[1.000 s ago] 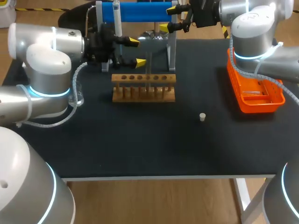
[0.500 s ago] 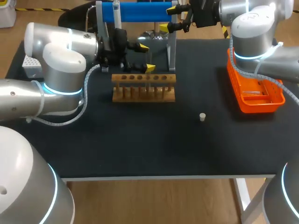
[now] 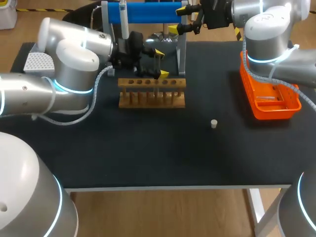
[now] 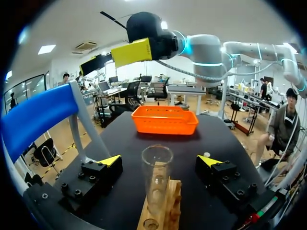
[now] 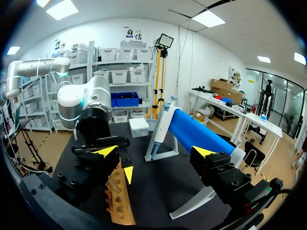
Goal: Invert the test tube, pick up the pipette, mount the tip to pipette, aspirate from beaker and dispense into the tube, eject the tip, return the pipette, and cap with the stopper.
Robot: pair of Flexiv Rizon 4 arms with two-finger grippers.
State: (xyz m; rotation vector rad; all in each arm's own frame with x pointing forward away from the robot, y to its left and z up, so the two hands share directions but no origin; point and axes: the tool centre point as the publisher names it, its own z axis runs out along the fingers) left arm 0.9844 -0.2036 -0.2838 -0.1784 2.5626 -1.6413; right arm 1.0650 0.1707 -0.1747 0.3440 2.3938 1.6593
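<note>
A clear glass test tube stands mouth-up in the wooden rack, also seen as the rack in the head view. My left gripper is open around the tube, one yellow tip on each side and neither touching it. My right gripper hangs open and empty at the far edge, beside the blue stand. The white pipette hangs on that stand. A small white stopper lies on the mat, right of the rack.
An orange tray sits at the right edge under my right arm. A white tip box stands at the far left behind my left arm. The black mat stretches to the table's front edge.
My left arm has swung to the right, bringing its open fingers from beside the stand to either side of the tube. The right arm has stayed still.
</note>
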